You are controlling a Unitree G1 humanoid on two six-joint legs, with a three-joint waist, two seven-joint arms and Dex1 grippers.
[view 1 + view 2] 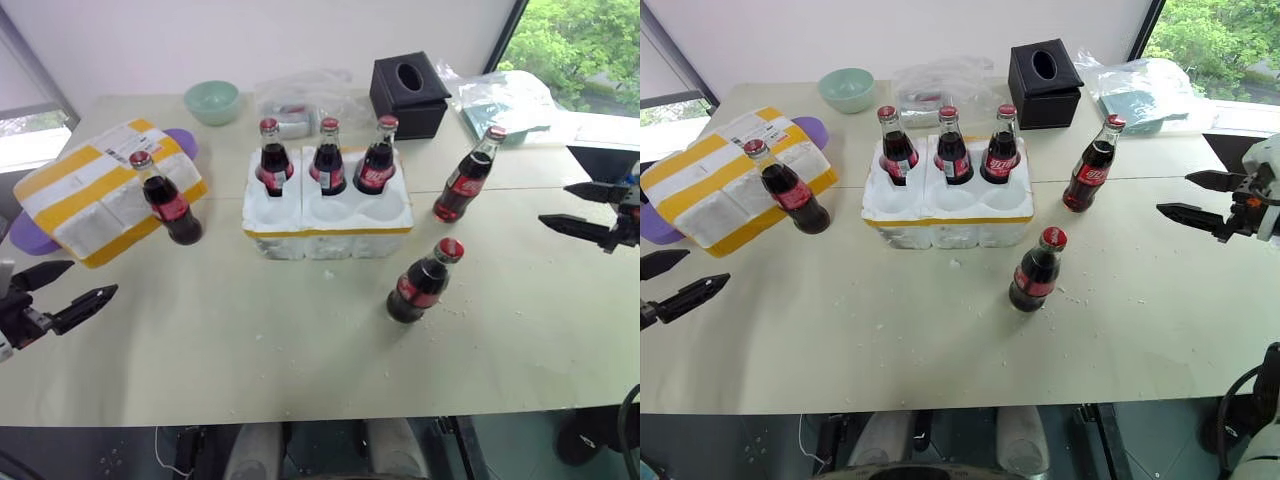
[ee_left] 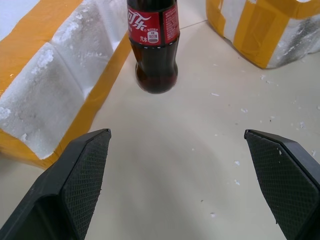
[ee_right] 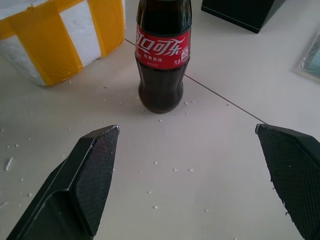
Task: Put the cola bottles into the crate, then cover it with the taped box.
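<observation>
We see the crate (image 1: pixel 328 215), a low block of grainy white foam with round wells and a yellow strip along its upper rim, mid-counter (image 1: pixel 300 340). Three glass cola bottles (image 1: pixel 329 158) with red caps stand in its far wells. Right of the crate stand two more (image 1: pixel 466 176) (image 1: pixel 424 281); left of it one bottle (image 1: pixel 167 199) stands just beside the taped box (image 1: pixel 100 190), crumbly foam under glossy yellow bands. Beyond the crate sits a black tissue box (image 1: pixel 408 94). Left claw (image 1: pixel 66 291) and right claw (image 1: pixel 582 209) gape wide, empty, touching nothing.
</observation>
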